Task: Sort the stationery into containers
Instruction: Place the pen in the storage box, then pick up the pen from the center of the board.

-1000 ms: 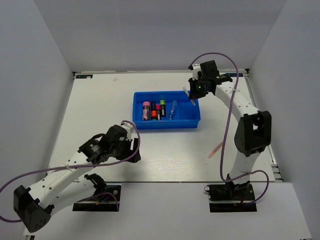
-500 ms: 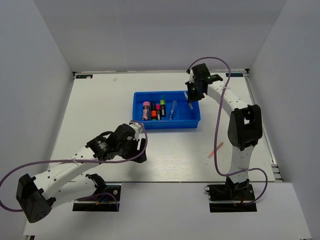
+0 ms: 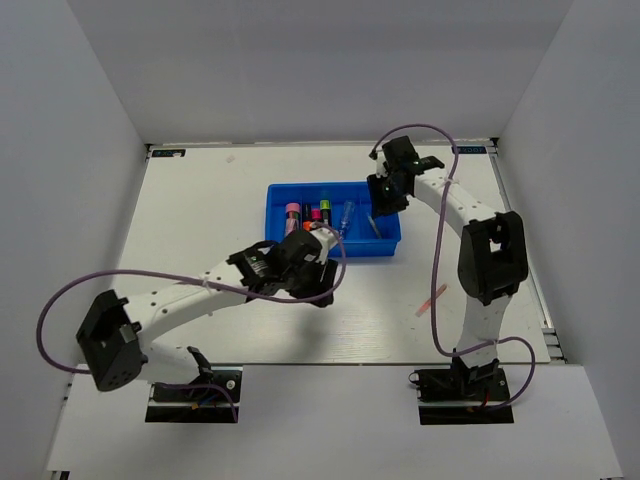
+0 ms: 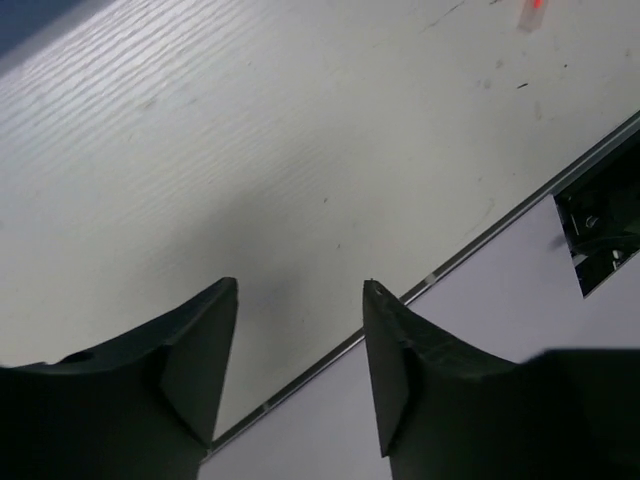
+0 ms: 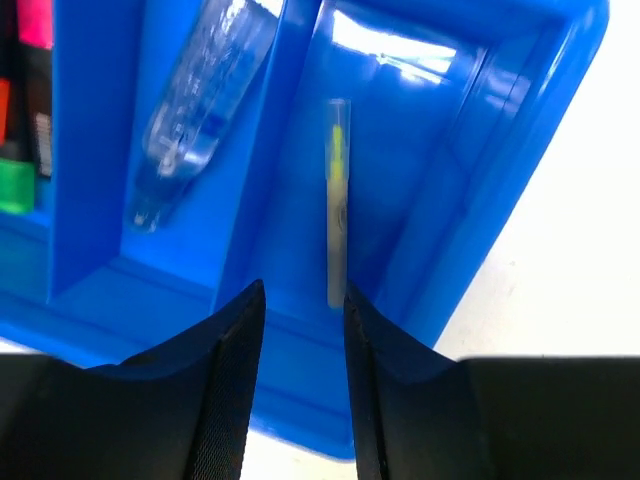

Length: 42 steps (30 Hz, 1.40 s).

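Pale-yellow stick (image 5: 338,200) is now released into the blue tray's (image 5: 520,130) end compartment, right gripper (image 5: 303,300) parted; left gripper (image 4: 300,300), parted and empty, is swung toward the remaining pink stick (image 3: 432,299).

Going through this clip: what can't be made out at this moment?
- Top view: the left arm covers the near-left corner of the blue tray; anything lying there is hidden.
- Right wrist view: the highlighters are cut off by the left edge, so they cannot be counted.
- Left wrist view: a pink blur is clipped by the top edge, too blurred to identify.
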Each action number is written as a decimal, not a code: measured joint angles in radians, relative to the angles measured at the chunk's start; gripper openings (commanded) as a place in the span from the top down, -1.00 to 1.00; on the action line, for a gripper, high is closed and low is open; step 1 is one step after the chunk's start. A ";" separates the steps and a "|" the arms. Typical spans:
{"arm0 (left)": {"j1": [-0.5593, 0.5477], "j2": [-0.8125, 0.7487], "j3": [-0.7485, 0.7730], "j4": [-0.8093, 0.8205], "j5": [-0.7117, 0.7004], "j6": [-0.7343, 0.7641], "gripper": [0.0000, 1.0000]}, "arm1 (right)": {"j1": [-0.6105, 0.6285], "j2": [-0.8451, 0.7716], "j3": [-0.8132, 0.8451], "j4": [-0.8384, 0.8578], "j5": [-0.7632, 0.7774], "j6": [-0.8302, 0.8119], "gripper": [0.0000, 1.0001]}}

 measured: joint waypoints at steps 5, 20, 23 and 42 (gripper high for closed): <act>-0.039 0.124 0.069 0.072 0.009 -0.003 0.44 | -0.001 -0.068 -0.027 -0.006 -0.023 -0.016 1.00; -0.144 0.569 0.403 0.301 0.130 -0.047 -0.44 | -0.160 -0.626 -0.539 0.207 0.374 -0.200 0.13; -0.161 0.680 0.516 0.298 0.140 -0.046 -0.49 | -0.212 -0.731 -0.632 0.179 0.362 -0.198 0.10; -0.260 0.956 0.740 0.312 -0.106 0.116 -0.16 | -0.326 -1.011 -0.768 0.046 0.208 -0.091 0.02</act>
